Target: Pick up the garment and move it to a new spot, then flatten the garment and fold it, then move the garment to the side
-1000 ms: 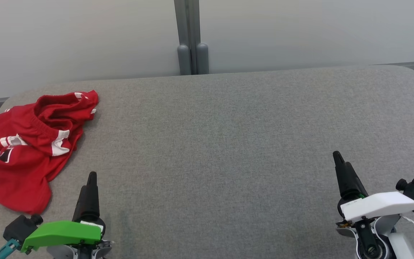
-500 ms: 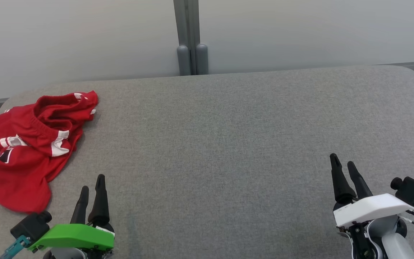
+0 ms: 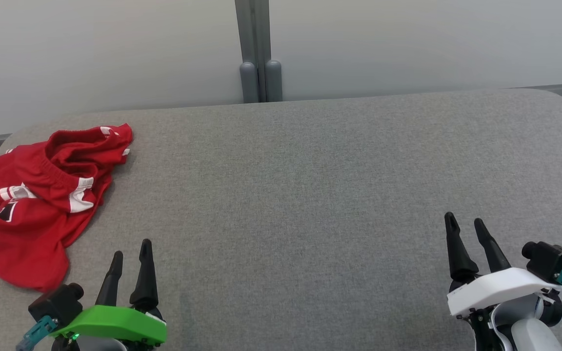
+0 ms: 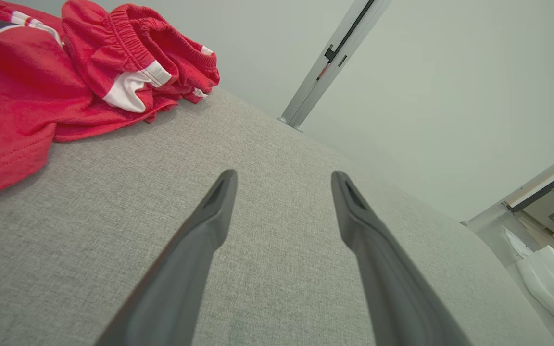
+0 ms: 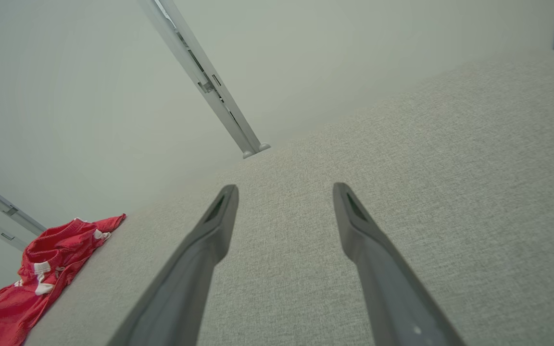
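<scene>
Both empty, fingers apart: left gripper [image 3: 131, 247] and right gripper [image 3: 464, 218], low over the near edge of the counter [image 3: 310, 185]. Step in hand, by my reading: first pickup, not yet begun. Red garment [image 3: 32, 204] lies crumpled at the counter's left end, near the left gripper, well apart from the right. Next move likely needs a forward-left reach and a pinch on a raised fold. Garment's left edge is cut off; its emblem is unreadable.

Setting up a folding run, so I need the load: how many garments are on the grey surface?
1. Crumpled red shorts with white trim lie at the left end of the grey surface, ahead and left of the open left gripper, untouched. Their folds could hide another piece.
</scene>
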You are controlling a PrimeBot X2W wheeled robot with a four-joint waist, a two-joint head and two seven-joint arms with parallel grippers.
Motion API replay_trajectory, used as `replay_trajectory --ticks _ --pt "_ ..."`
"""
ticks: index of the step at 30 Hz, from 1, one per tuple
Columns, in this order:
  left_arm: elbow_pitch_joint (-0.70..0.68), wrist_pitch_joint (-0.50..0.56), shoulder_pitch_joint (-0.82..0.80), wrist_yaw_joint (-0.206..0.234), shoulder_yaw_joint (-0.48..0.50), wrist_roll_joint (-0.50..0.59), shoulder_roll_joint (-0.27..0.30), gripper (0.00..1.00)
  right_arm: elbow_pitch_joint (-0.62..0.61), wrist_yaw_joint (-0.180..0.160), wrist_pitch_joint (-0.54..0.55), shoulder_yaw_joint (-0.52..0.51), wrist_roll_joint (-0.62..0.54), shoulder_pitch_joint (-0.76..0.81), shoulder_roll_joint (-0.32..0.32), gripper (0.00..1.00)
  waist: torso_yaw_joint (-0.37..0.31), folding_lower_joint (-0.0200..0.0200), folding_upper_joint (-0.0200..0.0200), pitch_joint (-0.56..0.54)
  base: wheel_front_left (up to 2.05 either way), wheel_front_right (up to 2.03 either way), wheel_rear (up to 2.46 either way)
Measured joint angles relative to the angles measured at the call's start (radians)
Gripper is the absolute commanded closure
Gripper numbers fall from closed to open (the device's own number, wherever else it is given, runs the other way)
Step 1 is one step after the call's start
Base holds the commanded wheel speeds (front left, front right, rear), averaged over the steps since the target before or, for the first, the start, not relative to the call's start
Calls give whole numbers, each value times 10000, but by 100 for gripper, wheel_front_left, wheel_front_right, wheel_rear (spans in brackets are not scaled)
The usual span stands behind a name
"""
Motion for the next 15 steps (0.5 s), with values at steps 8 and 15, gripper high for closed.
replay_trajectory --ticks 8,15 --pt "4 -199 92 0 -15 982 4 0 17 0 -199 -171 -986 57 -4 0 9 0 0 -5 0 0 0" --pt "8 -382 178 0 -75 1703 6 0 36 0 -380 -274 -1632 151 -6 0 8 0 0 -9 0 0 0"
